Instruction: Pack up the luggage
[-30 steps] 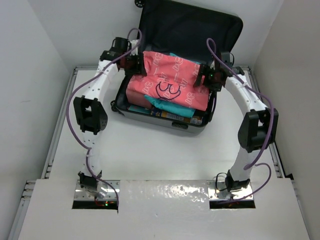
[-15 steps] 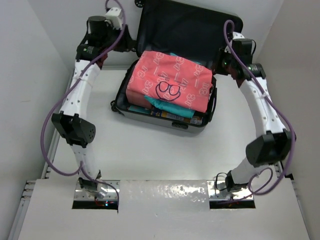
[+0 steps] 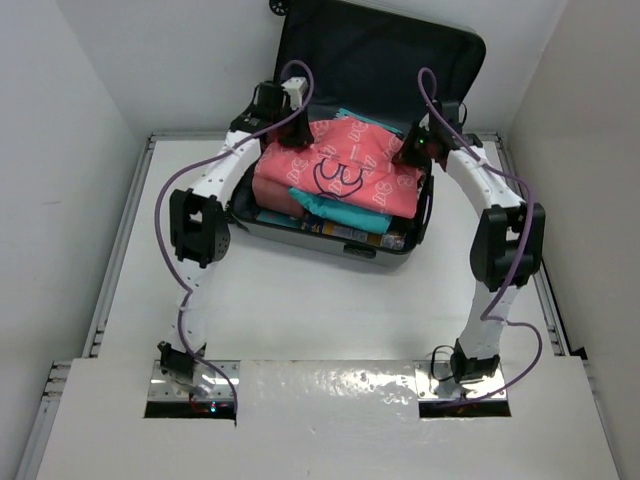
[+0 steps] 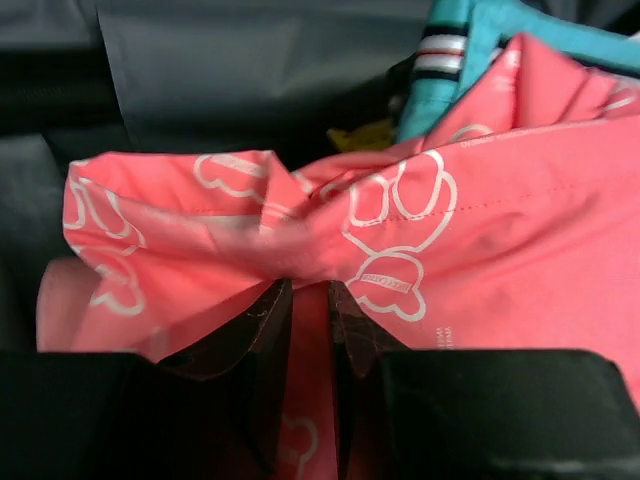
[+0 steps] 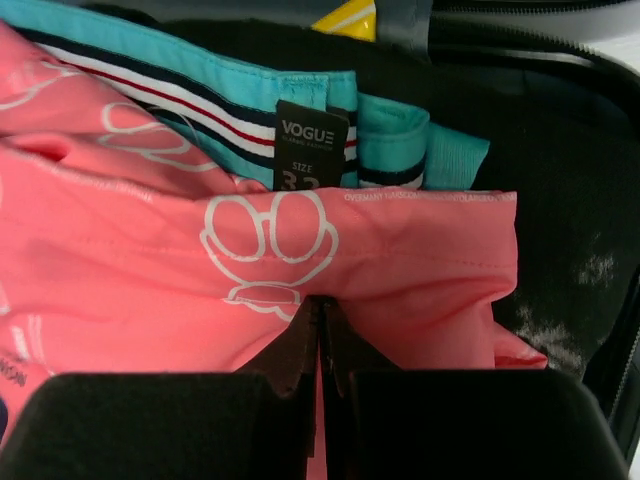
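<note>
Luggage (image 3: 380, 62) lies open at the 12 o'clock end of the table (image 3: 300, 300), well beyond both arm bases. Its lid stands upright against the back wall and shows dark lining. The lower shell rests flat with its mouth facing up. The long axis runs roughly from 9 to 3 o'clock, with the 3 o'clock end turned slightly toward me. The wheels sit at the 9 o'clock end, so I judge the top of the case points toward 3.

Packing looks well advanced. A pink garment (image 3: 345, 178) with white printed marks lies on top of the pile, over a teal garment (image 3: 340, 208) and flat colourful items (image 3: 345, 231) along the 6 o'clock rim. The pile rises above the shell edge.

My left gripper (image 4: 310, 295) is at the garment's 9 o'clock end, jaws slightly open and opening at a bunched fold of pink cloth. My right gripper (image 5: 318, 310) is at the 3 o'clock end, jaws pressed together on the pink hem.

Still to do, as I judge it: settle this garment flat inside, let go, lower the lid and fasten the case.
</note>
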`<control>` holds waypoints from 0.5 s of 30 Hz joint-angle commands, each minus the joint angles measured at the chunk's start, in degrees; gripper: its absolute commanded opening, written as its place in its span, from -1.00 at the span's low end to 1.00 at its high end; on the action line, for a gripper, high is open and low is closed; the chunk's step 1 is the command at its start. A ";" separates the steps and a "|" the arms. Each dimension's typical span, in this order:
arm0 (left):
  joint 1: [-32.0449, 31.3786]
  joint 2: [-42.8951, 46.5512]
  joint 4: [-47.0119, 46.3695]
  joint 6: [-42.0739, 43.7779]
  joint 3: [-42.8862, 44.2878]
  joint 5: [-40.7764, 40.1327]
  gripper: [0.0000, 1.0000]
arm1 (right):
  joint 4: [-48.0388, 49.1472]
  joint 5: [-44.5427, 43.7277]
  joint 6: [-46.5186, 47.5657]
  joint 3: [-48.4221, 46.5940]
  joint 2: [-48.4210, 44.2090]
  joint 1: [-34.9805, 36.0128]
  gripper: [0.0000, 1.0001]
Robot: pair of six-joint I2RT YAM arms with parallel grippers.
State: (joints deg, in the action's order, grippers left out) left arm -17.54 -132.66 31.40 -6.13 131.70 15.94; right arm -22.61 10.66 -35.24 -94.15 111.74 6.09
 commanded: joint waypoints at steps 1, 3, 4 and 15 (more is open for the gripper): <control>1.19 2.14 -1.86 -2.47 1.36 -5.13 -0.61 | -1.63 0.16 2.27 -9.26 0.84 0.07 -1.00; 2.33 3.01 -2.04 -3.71 2.15 -4.96 -0.60 | -6.46 0.24 4.47 -13.41 2.07 0.07 -1.00; 2.77 3.72 -1.96 -4.41 2.94 -4.87 -0.52 | -7.87 0.33 6.57 -17.52 1.99 -0.02 -1.00; 6.02 13.03 -0.38 -6.70 9.46 1.09 0.29 | -4.46 -13.99 13.13 -29.16 -1.54 -6.16 0.70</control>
State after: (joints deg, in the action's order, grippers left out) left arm -13.39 -125.21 31.20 -10.94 138.41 13.37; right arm -30.44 3.03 -21.74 -121.14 110.30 4.01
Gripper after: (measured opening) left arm 0.643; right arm 0.823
